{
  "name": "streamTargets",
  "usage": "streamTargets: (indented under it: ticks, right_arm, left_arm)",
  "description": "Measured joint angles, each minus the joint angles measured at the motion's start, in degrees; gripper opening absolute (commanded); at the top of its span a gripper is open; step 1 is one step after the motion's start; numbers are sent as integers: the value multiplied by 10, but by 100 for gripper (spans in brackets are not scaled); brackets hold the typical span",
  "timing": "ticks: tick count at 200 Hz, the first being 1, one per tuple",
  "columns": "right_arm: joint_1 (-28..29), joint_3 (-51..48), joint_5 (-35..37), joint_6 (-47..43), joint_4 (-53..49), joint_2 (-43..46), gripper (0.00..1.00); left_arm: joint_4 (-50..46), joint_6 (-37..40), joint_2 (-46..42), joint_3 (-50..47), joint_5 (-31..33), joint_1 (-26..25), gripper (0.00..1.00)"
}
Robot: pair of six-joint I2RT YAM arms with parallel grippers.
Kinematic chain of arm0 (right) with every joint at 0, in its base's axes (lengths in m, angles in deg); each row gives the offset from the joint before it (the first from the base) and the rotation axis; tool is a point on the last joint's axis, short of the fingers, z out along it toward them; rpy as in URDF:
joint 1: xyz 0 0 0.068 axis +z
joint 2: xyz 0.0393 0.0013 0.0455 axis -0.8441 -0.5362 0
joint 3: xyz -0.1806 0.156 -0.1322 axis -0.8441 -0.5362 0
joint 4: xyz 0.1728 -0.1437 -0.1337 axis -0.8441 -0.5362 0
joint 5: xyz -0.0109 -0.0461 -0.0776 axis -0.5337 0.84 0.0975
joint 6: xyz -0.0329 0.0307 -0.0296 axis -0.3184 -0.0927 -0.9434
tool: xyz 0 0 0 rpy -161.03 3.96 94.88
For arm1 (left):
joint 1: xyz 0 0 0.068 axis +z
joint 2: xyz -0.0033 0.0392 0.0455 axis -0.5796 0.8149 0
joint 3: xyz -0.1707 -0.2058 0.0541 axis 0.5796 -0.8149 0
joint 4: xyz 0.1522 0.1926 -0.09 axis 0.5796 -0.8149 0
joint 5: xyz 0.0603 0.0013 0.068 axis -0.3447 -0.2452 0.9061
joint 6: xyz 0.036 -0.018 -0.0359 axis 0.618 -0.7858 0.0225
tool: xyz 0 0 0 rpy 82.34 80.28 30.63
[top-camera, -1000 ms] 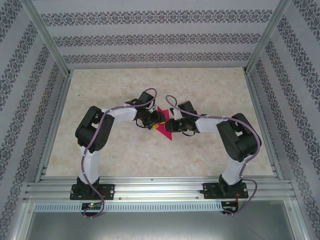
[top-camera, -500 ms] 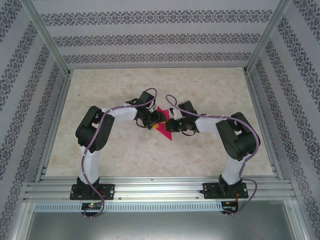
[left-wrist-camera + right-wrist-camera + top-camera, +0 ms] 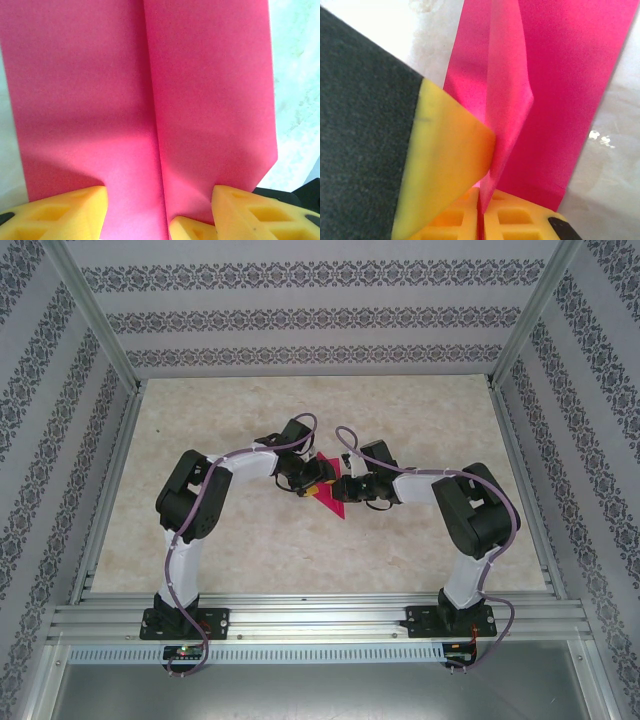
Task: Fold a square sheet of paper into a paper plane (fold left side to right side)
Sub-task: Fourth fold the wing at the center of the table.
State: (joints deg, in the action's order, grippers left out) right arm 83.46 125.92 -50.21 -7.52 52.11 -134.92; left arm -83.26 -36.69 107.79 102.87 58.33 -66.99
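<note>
The paper plane (image 3: 333, 503) is magenta-pink paper folded narrow and pointed, lying mid-table between both grippers. In the left wrist view the paper (image 3: 100, 100) lies flat with a centre crease. My left gripper (image 3: 160, 217) is open just over it, one yellow fingertip (image 3: 65, 212) on each side of the crease. From above, the left gripper (image 3: 312, 487) meets my right gripper (image 3: 343, 490) over the paper. The right gripper (image 3: 481, 217) is shut on a raised flap (image 3: 507, 100) of the paper (image 3: 570, 90), which stands up along the crease. A left finger (image 3: 445, 165) presses close beside that flap.
The beige marbled tabletop (image 3: 430, 540) lies all round the paper. Patterned walls (image 3: 300, 320) and aluminium posts (image 3: 95, 320) enclose it. A metal rail (image 3: 320, 615) carrying both arm bases runs along the near edge.
The left gripper has opened wider over the paper and its arm has shifted slightly right. The right gripper still pinches the flap.
</note>
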Motion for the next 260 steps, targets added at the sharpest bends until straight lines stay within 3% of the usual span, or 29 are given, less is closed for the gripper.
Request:
streamTargets:
  ticks: [260]
  right_arm:
    - [-13, -26, -35, 30, 56, -9, 28]
  left_arm:
    - [-27, 11, 9, 18, 11, -3, 58]
